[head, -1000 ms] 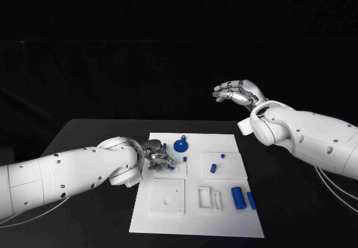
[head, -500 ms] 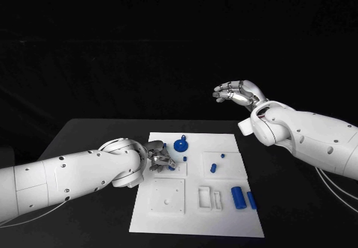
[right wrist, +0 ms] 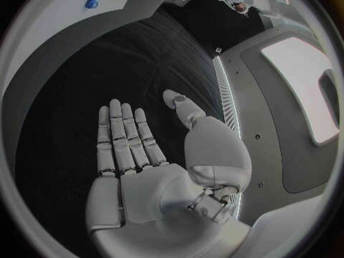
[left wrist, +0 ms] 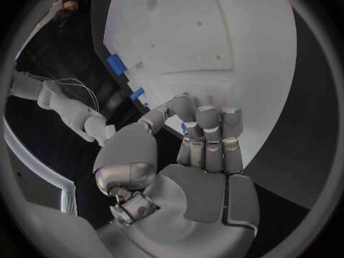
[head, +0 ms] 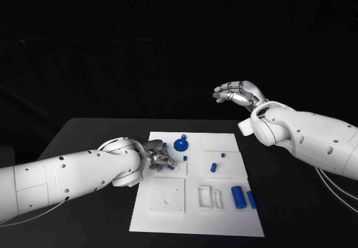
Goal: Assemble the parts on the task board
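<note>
Pretty clearly a robotics lab or test cell, not anybody's home. The desk (head: 89,135) is draped in plain black and everything behind it is blacked out too, like a staged recording setup. Sitting in the middle of the desk is a white task board (head: 195,219) with cut-out recesses, and small blue parts (head: 238,198) lie on the board, which looks like a benchmark fixture and not household stuff. Thin cables (head: 329,189) trail off beside the board's right side. The right wrist view also catches pale grey panelling with a bright rectangular panel (right wrist: 301,80), far from the board.
</note>
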You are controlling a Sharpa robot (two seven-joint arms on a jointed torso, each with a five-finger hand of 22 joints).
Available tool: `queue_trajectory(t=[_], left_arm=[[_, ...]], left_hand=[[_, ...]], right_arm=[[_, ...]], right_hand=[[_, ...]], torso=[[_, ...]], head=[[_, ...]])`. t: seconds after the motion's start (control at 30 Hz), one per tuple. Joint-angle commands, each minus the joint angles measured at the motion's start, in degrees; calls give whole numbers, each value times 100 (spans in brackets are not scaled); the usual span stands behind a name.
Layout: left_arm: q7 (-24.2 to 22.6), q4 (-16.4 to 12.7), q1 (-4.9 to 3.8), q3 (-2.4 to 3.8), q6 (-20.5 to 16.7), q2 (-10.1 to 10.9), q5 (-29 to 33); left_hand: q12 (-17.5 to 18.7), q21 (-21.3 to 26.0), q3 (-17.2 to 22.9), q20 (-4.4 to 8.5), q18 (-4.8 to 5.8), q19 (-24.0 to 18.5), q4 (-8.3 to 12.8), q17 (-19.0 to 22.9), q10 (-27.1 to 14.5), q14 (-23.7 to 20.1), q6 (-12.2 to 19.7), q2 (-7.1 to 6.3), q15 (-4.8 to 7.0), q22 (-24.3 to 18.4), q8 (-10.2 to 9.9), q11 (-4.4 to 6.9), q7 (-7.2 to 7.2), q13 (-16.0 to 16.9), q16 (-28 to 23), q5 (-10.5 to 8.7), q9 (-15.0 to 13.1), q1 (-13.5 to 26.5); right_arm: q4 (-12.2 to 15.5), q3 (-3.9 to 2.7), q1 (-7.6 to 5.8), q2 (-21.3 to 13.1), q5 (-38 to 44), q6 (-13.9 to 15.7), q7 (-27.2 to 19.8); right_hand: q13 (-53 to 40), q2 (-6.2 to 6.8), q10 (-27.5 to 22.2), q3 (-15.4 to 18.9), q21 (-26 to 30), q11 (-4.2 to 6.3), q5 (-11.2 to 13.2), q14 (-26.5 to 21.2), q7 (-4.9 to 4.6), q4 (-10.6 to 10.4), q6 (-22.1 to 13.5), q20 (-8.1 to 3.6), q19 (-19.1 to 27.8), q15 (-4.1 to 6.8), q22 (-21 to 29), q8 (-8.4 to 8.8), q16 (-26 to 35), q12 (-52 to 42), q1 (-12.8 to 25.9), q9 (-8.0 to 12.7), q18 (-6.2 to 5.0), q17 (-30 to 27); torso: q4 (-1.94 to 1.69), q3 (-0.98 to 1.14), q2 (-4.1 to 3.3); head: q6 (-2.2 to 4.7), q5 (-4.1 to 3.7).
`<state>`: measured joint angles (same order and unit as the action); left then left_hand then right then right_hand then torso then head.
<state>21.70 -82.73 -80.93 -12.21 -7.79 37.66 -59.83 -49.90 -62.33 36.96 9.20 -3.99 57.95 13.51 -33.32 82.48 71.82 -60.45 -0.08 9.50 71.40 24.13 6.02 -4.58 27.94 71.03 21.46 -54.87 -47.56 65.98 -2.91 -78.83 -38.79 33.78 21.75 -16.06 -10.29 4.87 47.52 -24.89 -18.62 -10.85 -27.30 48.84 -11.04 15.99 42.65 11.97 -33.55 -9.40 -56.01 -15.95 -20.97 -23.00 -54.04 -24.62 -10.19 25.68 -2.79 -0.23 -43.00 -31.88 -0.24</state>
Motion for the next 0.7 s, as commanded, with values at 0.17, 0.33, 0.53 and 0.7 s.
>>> queue_trajectory(t=[0.17,0.33,0.53,0.7], left_arm=[[31,54,4,3,341,-29,117],[49,86,16,3,384,-43,143],[67,112,22,2,406,-41,143],[80,126,23,2,417,-34,143]], left_hand=[[-20,27,121,646,-28,47,68,10,-137,112,-996,17,155,1,-5,146,601,-6,23,30,-142,-63],[-20,29,121,644,-27,44,61,14,-141,109,-995,19,153,1,-14,144,599,-7,22,26,-145,-62],[-21,31,121,642,-26,42,55,18,-143,107,-994,20,151,1,-22,143,598,-9,22,19,-149,-61],[-21,32,122,641,-25,42,54,19,-144,106,-995,20,151,2,-25,143,598,-10,22,18,-151,-62]], right_arm=[[-8,-4,13,16,-9,-86,-22],[-13,-4,21,20,-9,-88,-21],[-13,-4,25,16,-9,-89,-23],[-21,-4,30,20,-9,-92,-22]], right_hand=[[11,-15,39,27,31,0,-25,32,-202,-3,-40,36,1,-17,6,-21,24,21,48,7,-102,-9],[25,-27,40,20,32,-2,-21,31,-202,3,-41,37,5,-18,6,-22,25,22,36,10,-108,-16],[30,-25,41,22,33,-3,-19,31,-202,3,-41,40,7,-19,6,-22,25,22,38,12,-108,-19],[34,-25,42,23,34,-3,-19,31,-202,4,-41,41,8,-19,6,-22,26,22,38,13,-109,-21]], torso=[[0,-1,0],[1,-5,-2],[1,-1,0],[1,2,1]], head=[[-33,12],[-43,8],[-52,4],[-61,9]])
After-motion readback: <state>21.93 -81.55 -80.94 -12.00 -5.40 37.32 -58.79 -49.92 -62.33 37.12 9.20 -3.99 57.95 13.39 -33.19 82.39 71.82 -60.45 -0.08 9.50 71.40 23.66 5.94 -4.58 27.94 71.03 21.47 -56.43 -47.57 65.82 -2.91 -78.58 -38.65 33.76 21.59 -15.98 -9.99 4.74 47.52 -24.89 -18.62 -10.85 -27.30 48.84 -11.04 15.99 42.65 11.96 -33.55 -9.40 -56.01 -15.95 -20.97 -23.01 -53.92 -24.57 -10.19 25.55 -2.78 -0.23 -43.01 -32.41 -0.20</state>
